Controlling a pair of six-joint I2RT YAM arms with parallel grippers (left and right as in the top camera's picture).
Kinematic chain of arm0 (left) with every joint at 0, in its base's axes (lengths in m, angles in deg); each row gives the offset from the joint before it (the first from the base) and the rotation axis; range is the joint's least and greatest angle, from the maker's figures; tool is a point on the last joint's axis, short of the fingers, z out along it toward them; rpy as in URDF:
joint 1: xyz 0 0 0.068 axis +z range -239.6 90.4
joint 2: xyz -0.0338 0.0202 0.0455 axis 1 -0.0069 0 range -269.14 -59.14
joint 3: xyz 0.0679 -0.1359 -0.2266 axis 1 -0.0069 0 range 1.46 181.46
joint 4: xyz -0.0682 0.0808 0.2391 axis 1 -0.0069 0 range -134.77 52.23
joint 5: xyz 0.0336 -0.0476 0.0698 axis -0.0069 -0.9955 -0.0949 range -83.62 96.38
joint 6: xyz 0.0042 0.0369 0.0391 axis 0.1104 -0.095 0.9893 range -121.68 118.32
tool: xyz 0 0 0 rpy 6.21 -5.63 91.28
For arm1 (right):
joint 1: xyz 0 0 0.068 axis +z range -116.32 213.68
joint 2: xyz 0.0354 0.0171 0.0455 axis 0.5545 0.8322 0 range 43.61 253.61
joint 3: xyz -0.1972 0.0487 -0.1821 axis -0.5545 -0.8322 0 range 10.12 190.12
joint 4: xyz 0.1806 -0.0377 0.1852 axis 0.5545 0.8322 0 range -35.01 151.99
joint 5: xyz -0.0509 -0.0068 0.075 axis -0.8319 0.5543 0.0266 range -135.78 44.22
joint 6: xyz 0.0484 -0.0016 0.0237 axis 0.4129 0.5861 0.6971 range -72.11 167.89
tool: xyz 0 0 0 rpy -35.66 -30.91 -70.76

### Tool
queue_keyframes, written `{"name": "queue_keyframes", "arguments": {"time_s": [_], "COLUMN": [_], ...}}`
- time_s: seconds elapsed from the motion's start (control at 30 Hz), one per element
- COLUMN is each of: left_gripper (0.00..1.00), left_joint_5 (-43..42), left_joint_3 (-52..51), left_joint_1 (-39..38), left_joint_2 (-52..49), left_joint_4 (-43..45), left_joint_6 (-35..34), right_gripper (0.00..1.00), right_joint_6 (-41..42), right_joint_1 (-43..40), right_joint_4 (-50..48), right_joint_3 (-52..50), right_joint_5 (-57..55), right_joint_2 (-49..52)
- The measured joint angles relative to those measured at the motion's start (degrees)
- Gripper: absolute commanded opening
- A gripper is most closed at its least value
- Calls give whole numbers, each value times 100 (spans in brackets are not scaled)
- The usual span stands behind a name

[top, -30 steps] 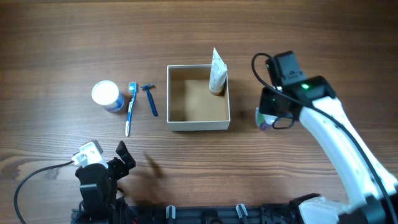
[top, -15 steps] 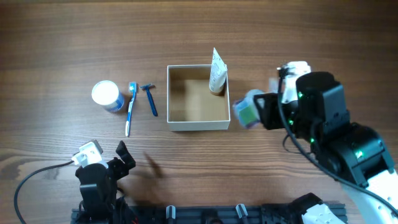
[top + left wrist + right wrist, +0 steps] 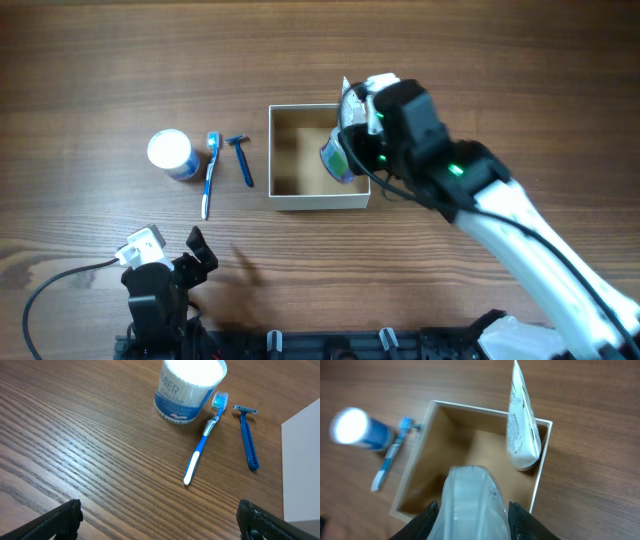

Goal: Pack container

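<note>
Since everything sits on one wooden surface [image 3: 100, 60], I'll start there: it's mostly bare, with the gear strung across the middle. The right arm [image 3: 520, 230] comes in from 5 o'clock and ends over the container [image 3: 318, 201]. The container sits about dead centre, open side up, with white walls and a tan inside.

The right gripper [image 3: 472, 522] has its fingers clamped on a small see-through bottle [image 3: 472, 495]. It hangs over the box's 3 o'clock half, and as far as I can tell the bottle isn't down on the box floor yet. The left gripper [image 3: 159, 510] is parked down at 7 o'clock, fingers spread wide with nothing in them.

Out at 9 o'clock from the box, well apart from it, is a tub of cotton swabs [image 3: 172, 153]. A white tube [image 3: 521, 440] already stands in the box's 1 o'clock corner, leaning on the wall. A blue toothbrush [image 3: 210, 172] lies just beside the tub. A blue razor [image 3: 241, 160] lies between the brush and the box, touching neither.

So my read is one item packed, one about to go in, and three left on the surface. I'd call that not quite halfway.
</note>
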Motion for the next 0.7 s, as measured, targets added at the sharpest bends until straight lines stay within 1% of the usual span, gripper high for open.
{"name": "queue_keyframes", "arguments": {"time_s": [0.1, 0.2, 0.5, 0.57, 0.67, 0.7], "left_gripper": [100, 100, 100, 100, 100, 100], "left_joint_5": [2, 2, 2, 2, 2, 0], "left_joint_3": [0, 0, 0, 0, 0, 0], "left_joint_1": [0, 0, 0, 0, 0, 0], "left_joint_2": [0, 0, 0, 0, 0, 0], "left_joint_4": [0, 0, -2, -2, -2, -2], "left_joint_6": [0, 0, 0, 0, 0, 0], "right_gripper": [24, 24, 25, 28, 30, 33], "right_joint_6": [-4, 0, 48, 50, 46, 42], "right_joint_1": [0, 0, 0, 0, 0, 0], "right_joint_4": [-192, -186, 125, 120, 90, 92], "right_joint_3": [0, 4, 4, 4, 4, 4], "right_joint_5": [-151, -280, -372, -387, -409, -413], "right_joint_2": [389, 553, 605, 605, 579, 540]}}
